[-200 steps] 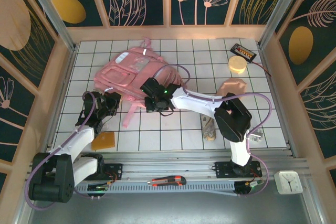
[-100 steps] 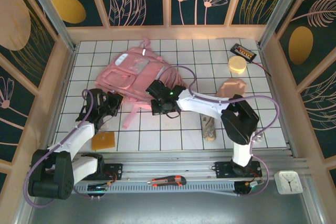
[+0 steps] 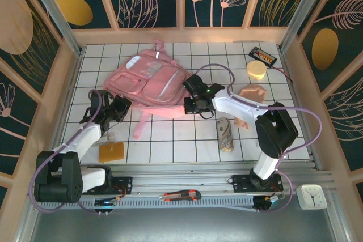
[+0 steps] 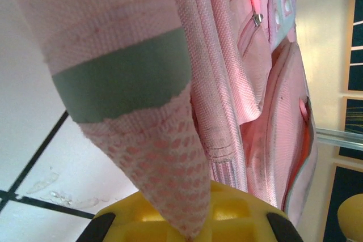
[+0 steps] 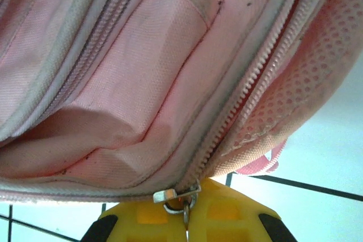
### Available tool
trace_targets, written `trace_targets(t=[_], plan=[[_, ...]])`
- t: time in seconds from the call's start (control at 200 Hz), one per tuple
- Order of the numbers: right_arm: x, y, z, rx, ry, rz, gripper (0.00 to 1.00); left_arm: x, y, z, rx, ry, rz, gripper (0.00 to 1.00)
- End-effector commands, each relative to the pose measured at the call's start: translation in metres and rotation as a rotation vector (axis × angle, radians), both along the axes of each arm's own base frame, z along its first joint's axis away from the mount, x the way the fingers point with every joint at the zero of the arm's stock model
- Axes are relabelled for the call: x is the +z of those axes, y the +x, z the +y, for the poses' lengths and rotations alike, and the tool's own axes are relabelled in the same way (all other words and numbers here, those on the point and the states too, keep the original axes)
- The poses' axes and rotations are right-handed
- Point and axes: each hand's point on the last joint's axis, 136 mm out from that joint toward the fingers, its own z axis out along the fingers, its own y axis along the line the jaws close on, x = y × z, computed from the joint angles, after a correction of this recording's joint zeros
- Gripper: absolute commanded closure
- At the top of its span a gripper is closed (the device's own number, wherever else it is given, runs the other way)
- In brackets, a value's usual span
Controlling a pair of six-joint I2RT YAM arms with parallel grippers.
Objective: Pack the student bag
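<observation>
The backpack [image 3: 148,80] is laid flat on the counter [image 3: 170,143], far-left of centre. Its strap [image 4: 153,157] is clamped in the closed left jaws at the near-left edge; a zipper pull [image 5: 177,195] is pinched in the closed right jaws at its right side.

both my grippers closed, arms reaching in from either side.
left forearm angles up and inward, left gripper [image 3: 120,106] pinching fabric of the student bag [image 3: 148,80]; right arm bent at the elbow, forearm stretched leftward, right gripper [image 3: 191,105] clamped on the zipper pull [image 5: 177,195].
</observation>
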Motion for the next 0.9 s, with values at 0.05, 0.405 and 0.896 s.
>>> trace_targets(t=[0.05,0.405,0.896], plan=[[0.008,-0.011,0.024,0.141,0.083,0.006,1.00,0.025,0.049,0.025,-0.005,0.102,-0.129,1.00],[0.039,-0.065,0.163,0.417,0.543,0.120,1.00,0.013,-0.015,0.020,-0.008,0.077,-0.046,0.28],[0.031,-0.087,0.186,0.490,0.501,0.133,1.00,-0.025,-0.081,-0.017,0.008,-0.223,0.048,0.31]])
